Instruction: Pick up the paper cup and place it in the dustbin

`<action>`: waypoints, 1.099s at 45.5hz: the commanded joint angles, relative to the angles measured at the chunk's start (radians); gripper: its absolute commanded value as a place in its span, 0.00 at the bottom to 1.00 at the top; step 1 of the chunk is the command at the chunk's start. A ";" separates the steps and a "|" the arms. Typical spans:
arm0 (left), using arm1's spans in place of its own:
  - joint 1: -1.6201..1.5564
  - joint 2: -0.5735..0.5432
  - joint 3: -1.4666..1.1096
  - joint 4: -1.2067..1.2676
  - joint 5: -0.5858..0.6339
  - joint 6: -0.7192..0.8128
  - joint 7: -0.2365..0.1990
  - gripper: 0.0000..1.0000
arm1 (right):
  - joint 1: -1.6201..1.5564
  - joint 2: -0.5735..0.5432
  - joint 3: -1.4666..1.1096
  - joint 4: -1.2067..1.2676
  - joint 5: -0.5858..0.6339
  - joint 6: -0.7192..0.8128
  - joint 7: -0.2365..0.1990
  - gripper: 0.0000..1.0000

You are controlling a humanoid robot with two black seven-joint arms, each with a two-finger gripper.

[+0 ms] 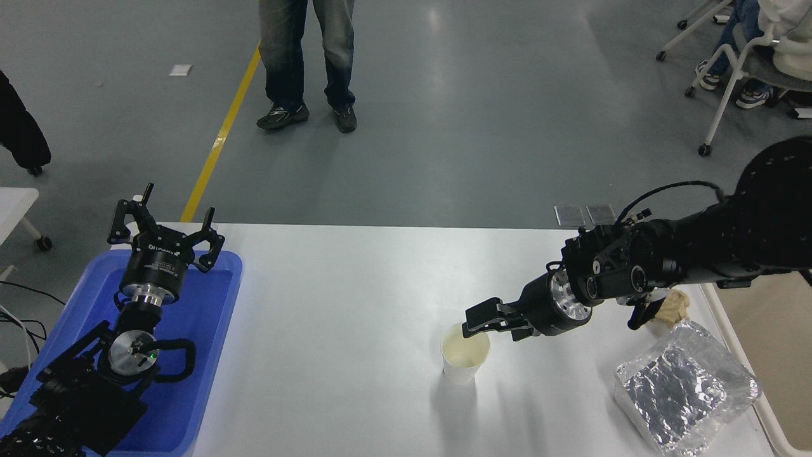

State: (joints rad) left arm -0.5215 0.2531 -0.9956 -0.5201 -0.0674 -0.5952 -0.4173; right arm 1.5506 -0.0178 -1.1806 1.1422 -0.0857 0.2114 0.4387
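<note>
The paper cup (463, 363), small and white with a cream inside, stands upright on the white table (342, 304), a little right of the middle. My right gripper (488, 327) reaches in from the right and hovers at the cup's far right rim, open, with one finger over the rim edge and nothing held. The dustbin (781, 355), cream-beige, is partly visible at the right edge, its far end hidden by the right arm. My left gripper (166, 223) is parked open over the far end of a blue tray.
A blue tray (209, 330) lies at the table's left edge under the left arm. A crumpled tan paper ball (676, 304) and a foil-wrapped packet (685, 387) lie between cup and bin. A person's legs (304, 63) stand beyond the table.
</note>
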 commanded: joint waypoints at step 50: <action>0.000 0.000 0.000 0.000 0.000 0.000 0.000 1.00 | -0.119 0.018 -0.053 -0.121 -0.255 -0.202 0.074 0.00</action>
State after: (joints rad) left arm -0.5214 0.2531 -0.9948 -0.5201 -0.0679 -0.5952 -0.4173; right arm 1.4116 -0.0001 -1.2168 1.0183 -0.2875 0.0300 0.5026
